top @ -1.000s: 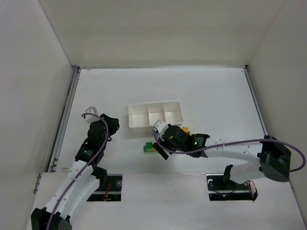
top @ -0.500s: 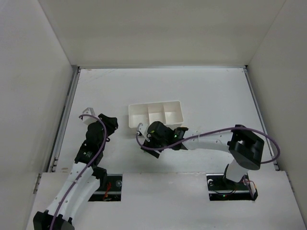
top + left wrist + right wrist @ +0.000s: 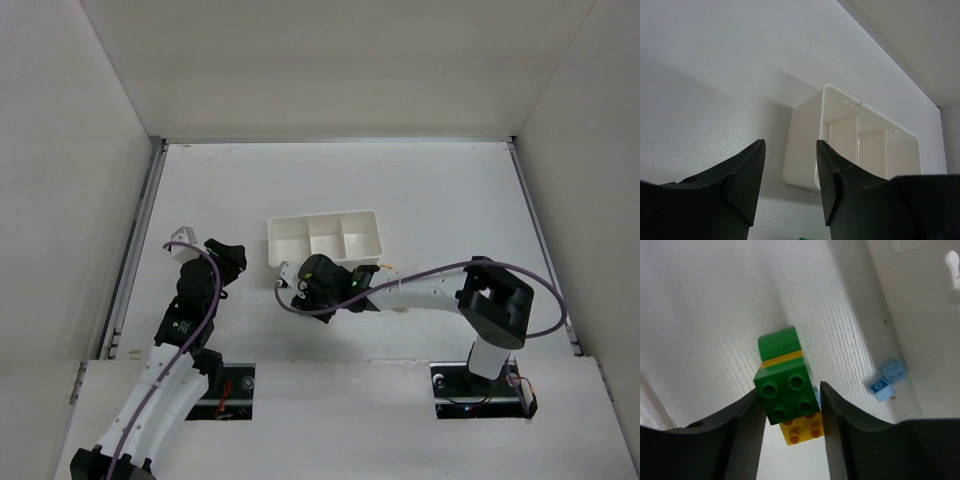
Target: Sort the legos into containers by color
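Observation:
In the right wrist view a green lego sits between my right gripper's jaws, which press on its two sides. Under it lies a yellow-orange lego, and beyond it a rounded green piece with a yellow stripe. Two light blue legos lie apart to the right. From above, the right gripper hides these bricks, just in front of the white tray of containers. My left gripper hangs left of the tray, open and empty, facing the tray's end wall.
White enclosure walls stand on the left, right and back of the table. The right arm's purple cable arcs over the table in front of the tray. A metal rail runs along the left edge.
The right arm has swung left over the brick pile and its jaws have closed in on the green lego. The left gripper has opened a little and barely moved.

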`<move>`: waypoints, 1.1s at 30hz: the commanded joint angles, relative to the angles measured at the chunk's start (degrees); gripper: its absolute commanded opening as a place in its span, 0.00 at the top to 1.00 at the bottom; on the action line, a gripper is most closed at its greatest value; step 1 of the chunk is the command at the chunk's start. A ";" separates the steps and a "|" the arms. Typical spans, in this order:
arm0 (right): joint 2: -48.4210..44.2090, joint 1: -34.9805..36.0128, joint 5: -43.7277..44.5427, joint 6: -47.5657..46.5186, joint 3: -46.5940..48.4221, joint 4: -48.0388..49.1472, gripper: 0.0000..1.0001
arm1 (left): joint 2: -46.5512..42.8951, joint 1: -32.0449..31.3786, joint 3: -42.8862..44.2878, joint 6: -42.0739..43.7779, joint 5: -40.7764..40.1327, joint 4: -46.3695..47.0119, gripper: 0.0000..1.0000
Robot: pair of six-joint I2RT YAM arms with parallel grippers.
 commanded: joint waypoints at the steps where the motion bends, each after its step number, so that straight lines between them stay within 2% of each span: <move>1: 0.50 0.48 -1.20 -0.52 2.23 0.76 0.54 | -0.45 0.50 -0.42 -0.09 0.34 1.18 0.57; 10: -1.51 0.48 -1.55 1.15 1.62 3.84 0.74 | -0.80 0.33 -0.07 -0.18 0.34 0.30 0.57; 18: -15.22 -2.50 -4.71 8.44 -4.00 12.71 0.80 | -1.07 -1.52 4.14 -2.11 2.27 -1.11 0.54; 24: -24.62 -8.64 -6.04 14.85 -9.54 20.53 0.80 | 1.04 -6.96 7.75 -4.57 4.65 0.21 0.53; 27: -27.44 -11.72 -5.68 19.42 -10.60 22.47 0.80 | 2.97 -12.05 7.93 -6.24 4.30 4.41 0.53; 33: -27.19 -16.73 -9.27 34.70 -9.02 24.40 0.84 | 7.28 -20.14 7.06 -6.60 3.60 21.71 0.38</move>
